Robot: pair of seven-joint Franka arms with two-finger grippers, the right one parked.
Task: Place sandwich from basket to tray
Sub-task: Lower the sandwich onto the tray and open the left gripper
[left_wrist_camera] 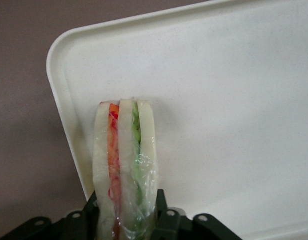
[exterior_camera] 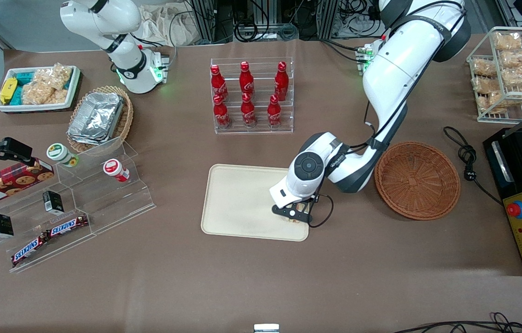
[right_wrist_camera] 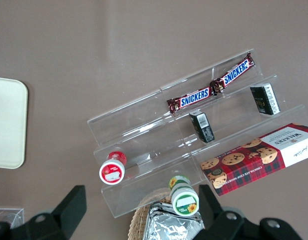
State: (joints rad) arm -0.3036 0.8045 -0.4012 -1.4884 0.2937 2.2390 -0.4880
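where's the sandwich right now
The sandwich is held between the fingers of the left arm's gripper, over the corner of the tray nearest the front camera on the basket side; the basket holds nothing.

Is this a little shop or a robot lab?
Probably a robot lab set up like a snack shop: cola bottles in a rack, Snickers bars on clear shelves, while the gripper holds a sandwich over the tray.

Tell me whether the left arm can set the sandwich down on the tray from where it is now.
Probably yes. The gripper holds the sandwich just above the tray, near its corner, and the tray surface under it looks bare.
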